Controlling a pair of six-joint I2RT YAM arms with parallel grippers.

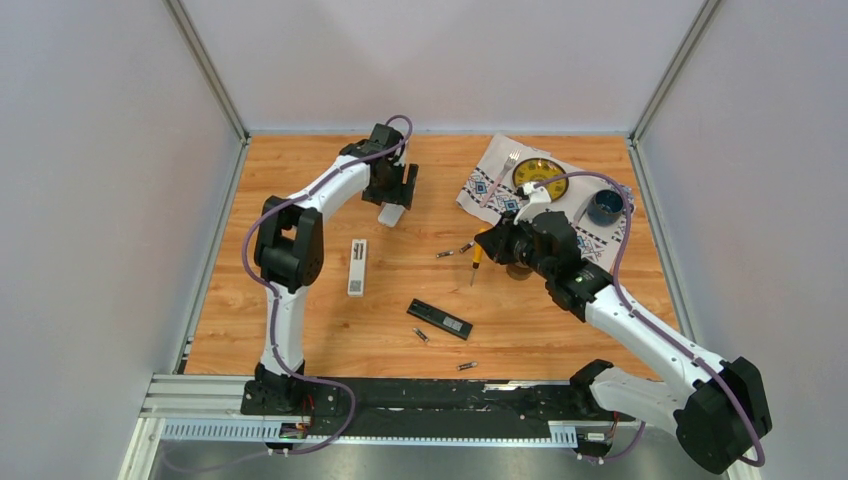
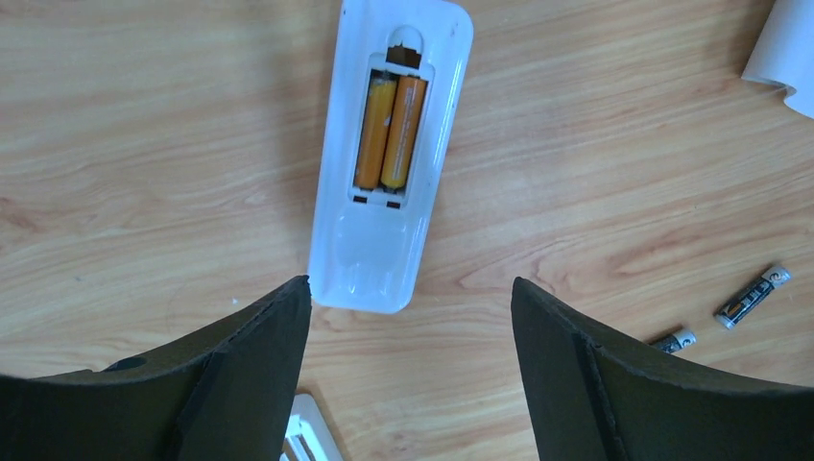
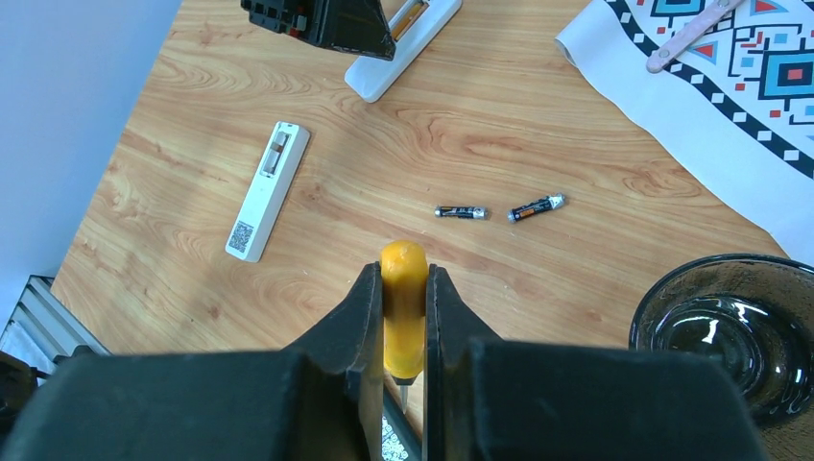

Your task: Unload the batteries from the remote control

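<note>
Left gripper (image 2: 411, 288) wide open, empty, over white remote (image 2: 370, 250); two orange batteries (image 2: 392, 130) seated in its bay. Right gripper (image 3: 404, 279) clamped on yellow screwdriver (image 3: 403, 322) handle.

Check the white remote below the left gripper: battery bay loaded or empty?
Loaded. The white remote has its cover off, and two golden-orange batteries lie side by side in the open bay.

Top camera overlooks the whole table (image 1: 540, 340) — close wrist cameras angle downward, both catching the white remote (image 2: 384, 240).
</note>
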